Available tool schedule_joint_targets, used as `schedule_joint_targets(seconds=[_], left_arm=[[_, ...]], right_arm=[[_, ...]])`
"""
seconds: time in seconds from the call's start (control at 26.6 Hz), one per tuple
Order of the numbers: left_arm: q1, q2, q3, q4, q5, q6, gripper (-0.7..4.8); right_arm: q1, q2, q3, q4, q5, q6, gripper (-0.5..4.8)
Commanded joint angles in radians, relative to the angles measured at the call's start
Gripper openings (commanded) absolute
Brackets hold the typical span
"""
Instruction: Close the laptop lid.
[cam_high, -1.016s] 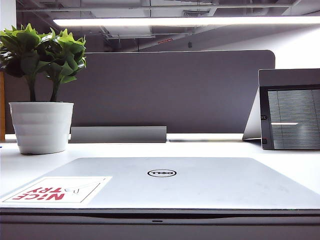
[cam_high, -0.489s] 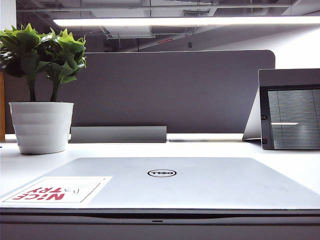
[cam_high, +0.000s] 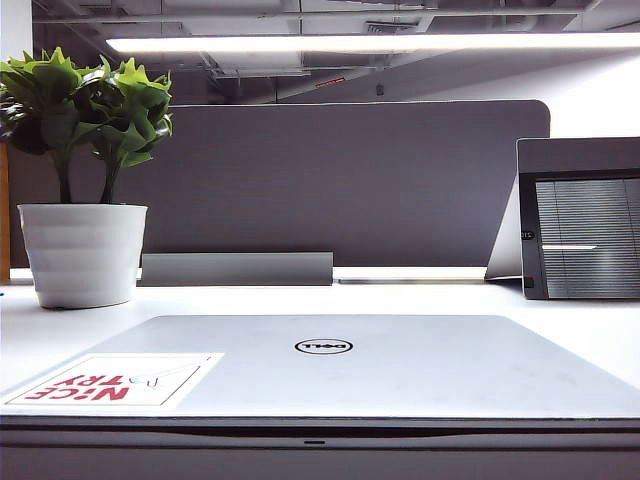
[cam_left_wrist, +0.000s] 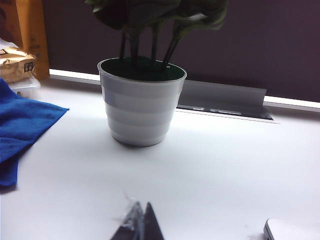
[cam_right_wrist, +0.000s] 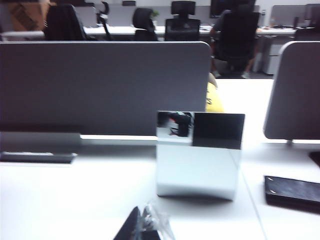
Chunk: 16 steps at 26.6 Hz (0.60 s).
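Observation:
In the exterior view the laptop lid (cam_high: 400, 365) lies flat on the laptop (cam_high: 320, 440), silver-grey side up, showing the round Dell logo (cam_high: 324, 346) and the "NICE TRY" sticker (cam_high: 115, 380). Only a thin dark seam shows along the front edge. Neither arm appears in that view. In the left wrist view my left gripper (cam_left_wrist: 141, 212) hovers over bare white table, fingertips pressed together, holding nothing; a pale laptop corner (cam_left_wrist: 292, 230) shows nearby. My right gripper (cam_right_wrist: 145, 217) is likewise shut and empty above the table, its tips wrapped in clear film.
A white pot with a green plant (cam_high: 83, 250) stands at the back left, also close ahead of the left gripper (cam_left_wrist: 141, 107). A blue cloth (cam_left_wrist: 20, 125) lies beside it. A grey-framed upright device (cam_high: 580, 220) stands back right. A grey partition (cam_high: 340, 180) closes the rear.

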Motion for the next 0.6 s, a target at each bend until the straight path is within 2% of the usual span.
schedule_joint_targets(seconds=[0.04,0.19,0.3,0.6], left_arm=[[0.000,0.001,0.001,0.006,-0.002,-0.002,-0.05],[0.000,0.001,0.001,0.006,-0.003,-0.002,-0.05],[0.000,0.001,0.001,0.006,-0.002,-0.002,-0.05],[0.000,0.001,0.001,0.006,-0.002,-0.002,-0.05]], right_arm=[[-0.010,-0.034,-0.014,-0.091,0.057,-0.013,-0.05],[-0.065,-0.134,-0.097,-0.111,0.006,0.028,-0.05],[-0.126,-0.238,-0.221,-0.049,-0.059,0.057,-0.04],[-0.222,-0.426,-0.527,0.100,-0.111,0.068,-0.05]])
